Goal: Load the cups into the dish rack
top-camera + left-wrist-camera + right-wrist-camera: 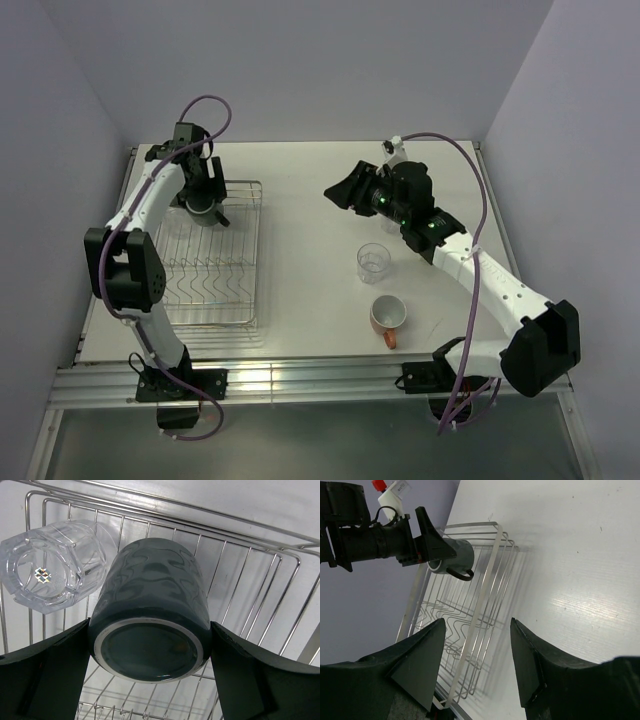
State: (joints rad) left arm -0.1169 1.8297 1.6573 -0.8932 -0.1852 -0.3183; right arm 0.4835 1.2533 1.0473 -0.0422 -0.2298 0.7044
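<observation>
1. Lower the black mug (pixel 150 590), clenched in the left pincer (pixel 150 652) at the dish rack's (pixel 257 262) far end, straight down; steer off the clear tumbler (pixel 47 565) just beside it.
2. Mind the rack's far rim; open surface (pixel 300 300) right of the rack, below the released right pincer (pixel 475 630).

3 tumblers (pixel 374 262) (pixel 50 565) (glass), 1 black mug (pixel 150 605), 1 orange mug (pixel 388 313), 1 rack (pixel 215 282)

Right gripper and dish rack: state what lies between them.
Nothing: in the top view, only bare white table separates the right gripper from the dish rack.
</observation>
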